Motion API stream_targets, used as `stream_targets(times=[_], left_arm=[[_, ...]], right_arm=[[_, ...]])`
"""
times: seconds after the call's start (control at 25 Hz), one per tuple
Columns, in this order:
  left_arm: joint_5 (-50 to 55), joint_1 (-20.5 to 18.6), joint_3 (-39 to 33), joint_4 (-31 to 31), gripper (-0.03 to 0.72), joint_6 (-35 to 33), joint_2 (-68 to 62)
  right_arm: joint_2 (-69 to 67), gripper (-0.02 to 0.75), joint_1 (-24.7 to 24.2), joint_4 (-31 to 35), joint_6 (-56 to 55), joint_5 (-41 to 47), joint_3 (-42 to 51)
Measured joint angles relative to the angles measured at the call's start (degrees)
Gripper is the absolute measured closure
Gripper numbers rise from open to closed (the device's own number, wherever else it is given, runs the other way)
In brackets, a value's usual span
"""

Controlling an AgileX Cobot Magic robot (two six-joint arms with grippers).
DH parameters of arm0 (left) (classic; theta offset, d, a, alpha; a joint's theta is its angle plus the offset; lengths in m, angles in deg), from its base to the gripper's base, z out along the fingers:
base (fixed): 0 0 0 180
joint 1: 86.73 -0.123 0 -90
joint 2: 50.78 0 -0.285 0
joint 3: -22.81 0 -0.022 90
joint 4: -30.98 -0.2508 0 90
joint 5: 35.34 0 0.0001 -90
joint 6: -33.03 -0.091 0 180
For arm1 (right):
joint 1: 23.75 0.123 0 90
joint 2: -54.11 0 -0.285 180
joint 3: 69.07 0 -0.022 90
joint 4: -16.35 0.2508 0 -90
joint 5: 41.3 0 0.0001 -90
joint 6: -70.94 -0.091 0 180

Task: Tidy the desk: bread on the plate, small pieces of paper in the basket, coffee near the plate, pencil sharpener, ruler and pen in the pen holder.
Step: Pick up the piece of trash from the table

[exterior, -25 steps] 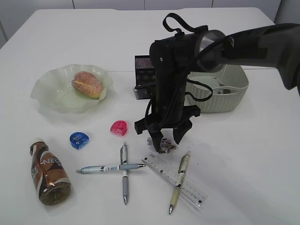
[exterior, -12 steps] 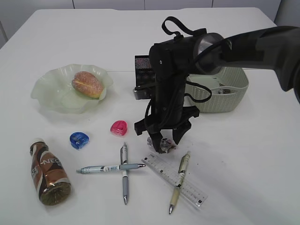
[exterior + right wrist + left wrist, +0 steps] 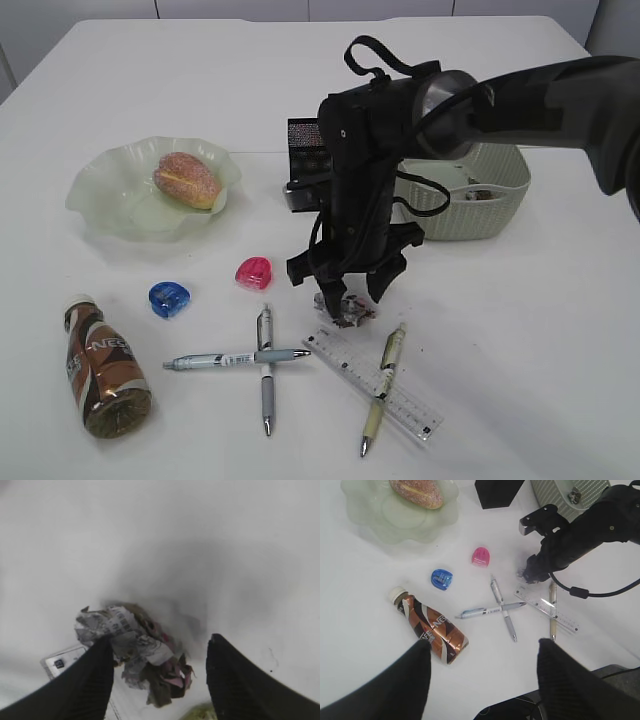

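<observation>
From the exterior view, the right tool (image 3: 347,293) hangs spread over a crumpled ball of printed paper (image 3: 346,309) on the plain white surface (image 3: 520,330), just beside the clear plastic ruler (image 3: 375,381); the sage green woven-look basket (image 3: 475,190) waits behind it, and the golden-brown bread roll (image 3: 186,179) already sits on the pale green ruffled plate (image 3: 95,200). In the left wrist view, the left tool (image 3: 480,672) hovers high, spread and empty, above the brown Nescafe bottle (image 3: 431,630). In the right wrist view, the paper sits between the open fingers (image 3: 95,680), nearer the left one. Best to centre first, then drop straight and clench without snagging the ruler.
</observation>
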Motion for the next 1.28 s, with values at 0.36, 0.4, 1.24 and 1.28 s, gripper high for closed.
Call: stream_targets(times=[0.36, 0.4, 1.24, 1.28], left_arm=[[0.0, 0.0, 0.0, 0.0, 0.2, 0.0, 0.0], [0.0, 0.0, 0.0, 0.0, 0.2, 0.0, 0.0], [0.0, 0.0, 0.0, 0.0, 0.2, 0.0, 0.0], [0.0, 0.0, 0.0, 0.0, 0.2, 0.0, 0.0]], right_arm=[[-0.87, 0.3, 0.0, -0.13, 0.0, 0.75, 0.0], [-0.99, 0.3, 0.0, -0.13, 0.1, 0.87, 0.0], [-1.09, 0.738, 0.0, 0.29, 0.1, 2.68, -1.33], [-1.07, 0.739, 0.0, 0.29, 0.1, 3.45, -2.31]])
